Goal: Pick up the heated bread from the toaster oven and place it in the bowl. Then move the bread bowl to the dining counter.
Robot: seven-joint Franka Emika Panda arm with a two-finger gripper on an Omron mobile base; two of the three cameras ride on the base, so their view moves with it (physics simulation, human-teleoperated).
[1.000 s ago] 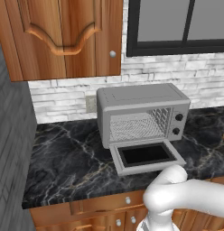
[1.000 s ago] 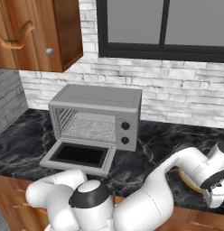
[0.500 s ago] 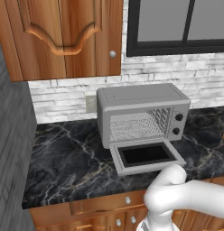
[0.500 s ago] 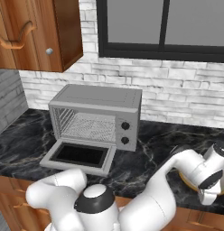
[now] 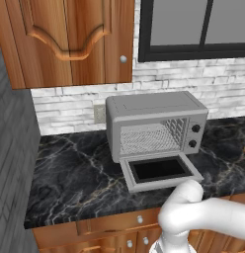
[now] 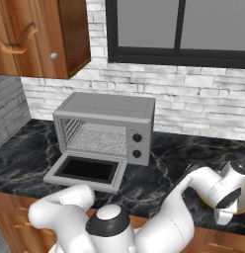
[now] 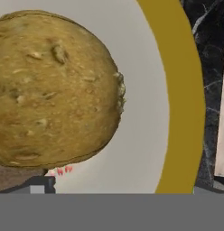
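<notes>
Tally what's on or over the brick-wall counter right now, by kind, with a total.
Toaster oven: 1, door down, rack bare
Bread: 1, over the bowl's cream inside
Bowl: 1, gold rim
Pale flat-sided thing: 1, beside the bowl
Total: 4
</notes>
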